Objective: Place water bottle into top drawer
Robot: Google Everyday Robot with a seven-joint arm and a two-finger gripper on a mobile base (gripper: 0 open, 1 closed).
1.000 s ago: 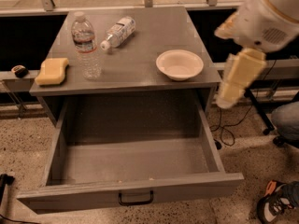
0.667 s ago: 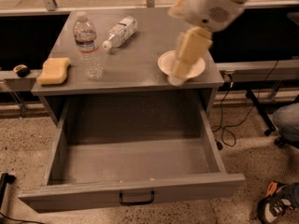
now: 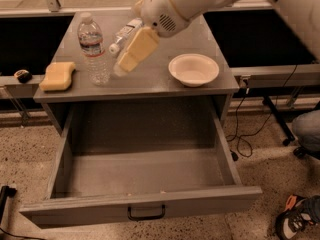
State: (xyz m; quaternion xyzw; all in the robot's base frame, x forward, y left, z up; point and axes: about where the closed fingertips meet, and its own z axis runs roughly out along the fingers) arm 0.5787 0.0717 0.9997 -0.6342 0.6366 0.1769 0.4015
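Though the shallow grey top drawer (image 3: 145, 201) is opened, the clear ribbed plastic water bottle (image 3: 93, 49) is not yet grasped by the beige gripper (image 3: 122, 66) beside it, which is fully open.

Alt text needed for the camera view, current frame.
The gripper hovers over the cabinet top beside the upright water bottle. Below, the top drawer stands open; a sponge, white bowl and second bottle sit on top.

The gripper (image 3: 121, 69), blurred above the tabletop (image 3: 150, 83) beside the water bottle (image 3: 93, 49), partly hides the lying bottle (image 3: 125, 33)
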